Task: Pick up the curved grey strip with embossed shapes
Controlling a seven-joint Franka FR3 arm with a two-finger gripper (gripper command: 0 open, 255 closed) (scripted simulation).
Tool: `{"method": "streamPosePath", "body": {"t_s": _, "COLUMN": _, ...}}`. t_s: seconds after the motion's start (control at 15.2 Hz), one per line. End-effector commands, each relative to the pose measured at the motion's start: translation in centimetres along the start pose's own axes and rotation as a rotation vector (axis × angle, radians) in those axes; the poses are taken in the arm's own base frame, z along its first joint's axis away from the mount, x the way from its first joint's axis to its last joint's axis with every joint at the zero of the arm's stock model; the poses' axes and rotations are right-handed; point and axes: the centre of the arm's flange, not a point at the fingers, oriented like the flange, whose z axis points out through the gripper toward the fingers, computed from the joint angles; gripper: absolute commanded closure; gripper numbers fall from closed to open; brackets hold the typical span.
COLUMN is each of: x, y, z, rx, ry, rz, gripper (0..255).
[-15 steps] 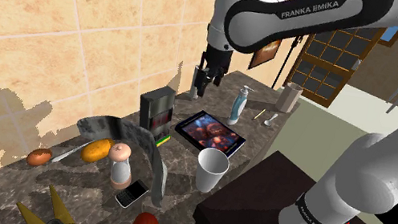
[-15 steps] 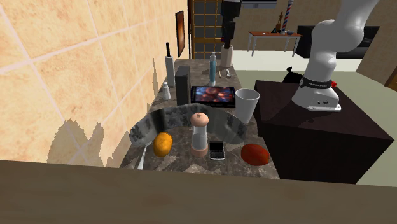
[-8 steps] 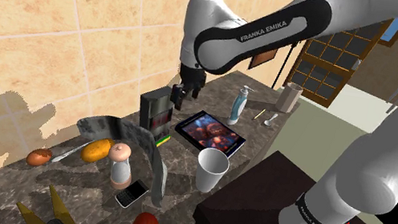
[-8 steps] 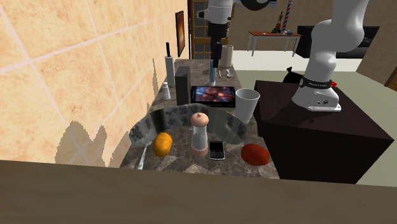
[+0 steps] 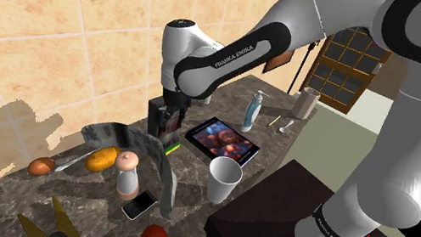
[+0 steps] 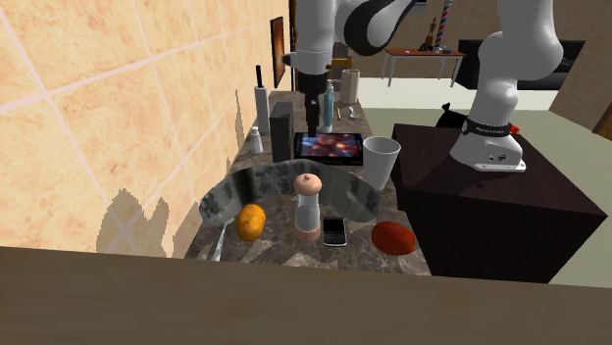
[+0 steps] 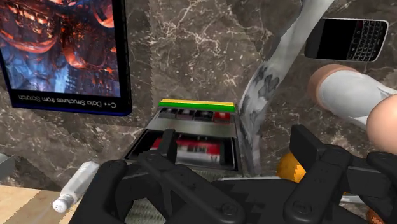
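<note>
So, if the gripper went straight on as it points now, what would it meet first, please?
Probably the top of the dark box with red panels, seen between the open fingers of the gripper in the wrist view. The curved grey strip runs close beside it, so I am unsure.

In the second exterior view a pink-topped grinder (image 6: 309, 201) covers the middle of the curved grey strip (image 6: 265, 181); in the wrist view the strip's near end runs behind the pincer (image 7: 236, 141), whose finger hides most of an orange (image 7: 287, 167); the book (image 7: 63, 51) is cut by that picture's edge.
</note>
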Motion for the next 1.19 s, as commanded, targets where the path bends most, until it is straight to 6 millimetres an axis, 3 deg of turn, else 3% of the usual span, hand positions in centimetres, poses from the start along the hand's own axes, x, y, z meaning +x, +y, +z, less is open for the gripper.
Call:
{"method": "streamPosePath", "body": {"t_s": 0.0, "x": 1.7, "y": -1.1, "z": 2.2, "rx": 0.003, "ry": -0.004, "rz": -0.005, "gripper": 0}}
{"method": "streamPosePath", "body": {"t_s": 0.26, "x": 4.6, "y": -3.7, "z": 5.9, "rx": 0.008, "ry": -0.014, "rz": -0.016, "gripper": 0}}
{"method": "streamPosePath", "body": {"t_s": 0.79, "x": 4.6, "y": -4.1, "z": 10.1, "rx": 0.009, "ry": -0.015, "rz": -0.016, "gripper": 0}}
{"method": "streamPosePath", "body": {"t_s": 0.92, "x": 4.6, "y": -4.1, "z": 10.1, "rx": 0.009, "ry": -0.015, "rz": -0.016, "gripper": 0}}
{"method": "streamPosePath", "body": {"t_s": 0.99, "x": 4.6, "y": -4.1, "z": 10.1, "rx": 0.009, "ry": -0.015, "rz": -0.016, "gripper": 255}}
{"method": "streamPosePath", "body": {"t_s": 1.12, "x": 4.6, "y": -4.1, "z": 10.0, "rx": 0.009, "ry": -0.015, "rz": -0.016, "gripper": 255}}
